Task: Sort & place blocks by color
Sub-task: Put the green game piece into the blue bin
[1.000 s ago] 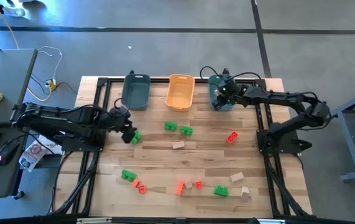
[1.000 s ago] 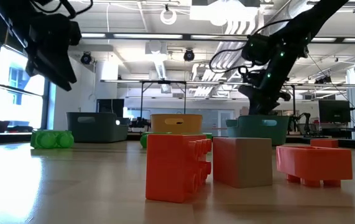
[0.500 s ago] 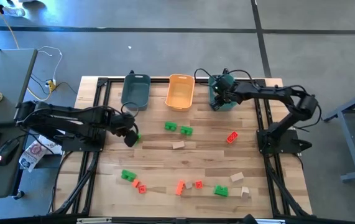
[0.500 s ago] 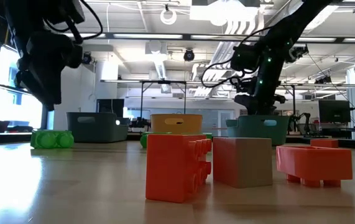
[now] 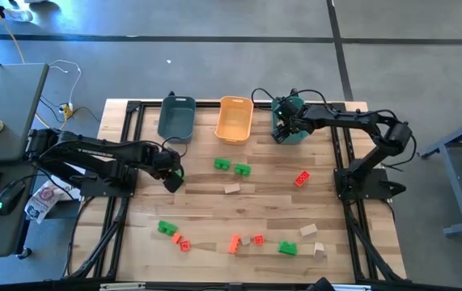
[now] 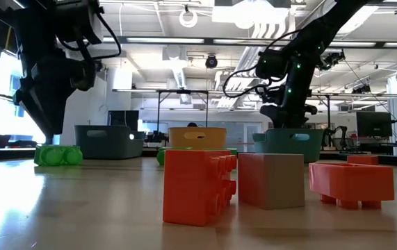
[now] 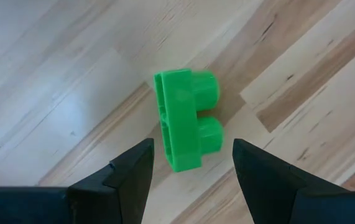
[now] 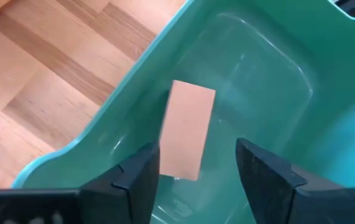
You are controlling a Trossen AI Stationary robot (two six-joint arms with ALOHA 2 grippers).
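My left gripper (image 7: pixel 189 155) hangs open just above a bright green two-stud block (image 7: pixel 183 121) that lies flat on the table left of centre (image 5: pixel 178 173); one finger stands on each side of it with a gap. My right gripper (image 8: pixel 196 162) is open over the teal bin (image 5: pixel 290 121) at the far right. A pale tan block (image 8: pixel 186 129) shows inside that bin between the fingers, apart from both. Other green, red-orange and tan blocks lie scattered on the table.
A dark teal bin (image 5: pixel 176 119) and an orange bin (image 5: pixel 235 119) stand along the far edge. Two green blocks (image 5: pixel 232 166), a tan block (image 5: pixel 231 188) and a red one (image 5: pixel 302 179) lie mid-table. Several blocks (image 5: pixel 235 243) sit in a row near the near edge.
My left gripper has come down over the green block and shifted slightly toward the table's near edge, so its fingers now straddle the block. My right gripper has dipped a little over the teal bin, then held there.
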